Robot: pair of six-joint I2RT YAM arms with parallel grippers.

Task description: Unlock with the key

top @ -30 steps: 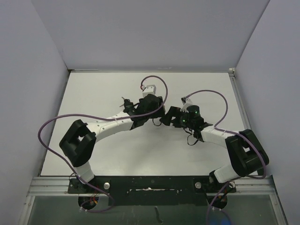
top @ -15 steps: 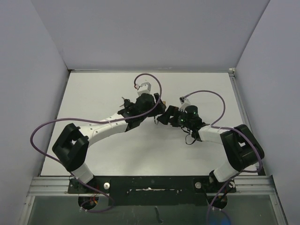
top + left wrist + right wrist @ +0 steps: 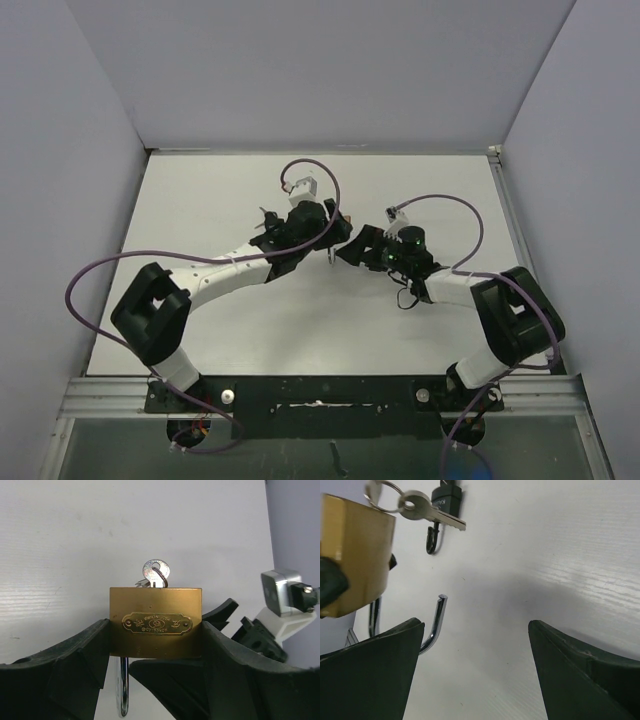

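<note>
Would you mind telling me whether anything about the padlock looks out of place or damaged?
No damage shows. One thing stands out: the shackle has its free end hanging clear of the brass padlock held in the left gripper, so it looks unlocked. A key sits at the opposite end.
</note>
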